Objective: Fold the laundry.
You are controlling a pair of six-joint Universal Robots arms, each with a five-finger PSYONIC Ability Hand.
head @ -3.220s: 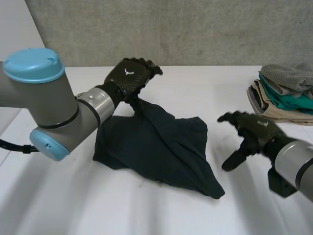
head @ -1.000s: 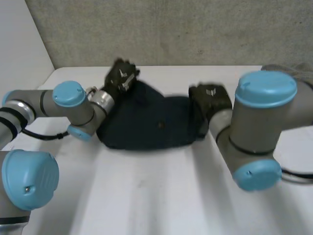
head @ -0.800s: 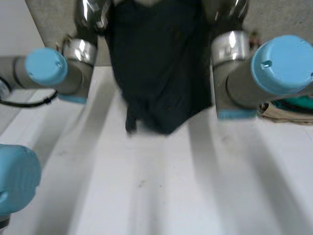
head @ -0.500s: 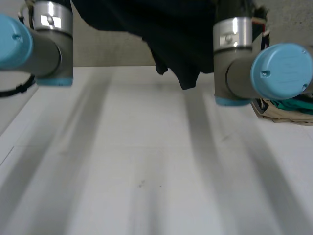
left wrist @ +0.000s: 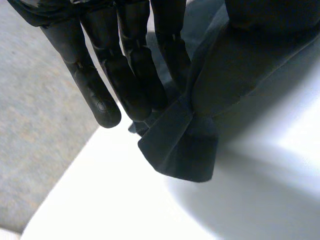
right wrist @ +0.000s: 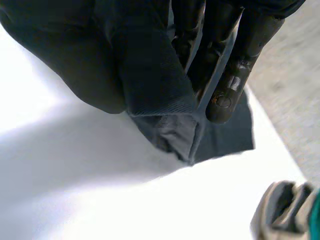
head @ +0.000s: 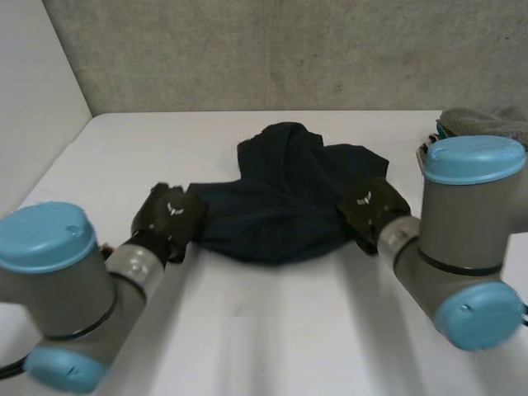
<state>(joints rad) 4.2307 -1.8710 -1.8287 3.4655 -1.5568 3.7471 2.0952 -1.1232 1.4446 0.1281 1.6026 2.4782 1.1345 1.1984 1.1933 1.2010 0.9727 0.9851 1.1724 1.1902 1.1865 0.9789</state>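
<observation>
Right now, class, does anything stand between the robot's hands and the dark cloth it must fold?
Nothing visible does. The left hand pinches the cloth at one edge, the right hand at the opposite edge. The pile of clothes sits apart, beyond the right arm.

A white table (head: pixel 272 330) meets a grey concrete wall (head: pixel 289 49), a stack of clothes (head: pixel 491 122) at its right edge.

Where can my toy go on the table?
Bare: the table in front of the dark cloth, between the arms, and its far-left corner. Crowded: the middle, where left hand and right hand pinch the cloth; clothes pile beside the right arm.
</observation>
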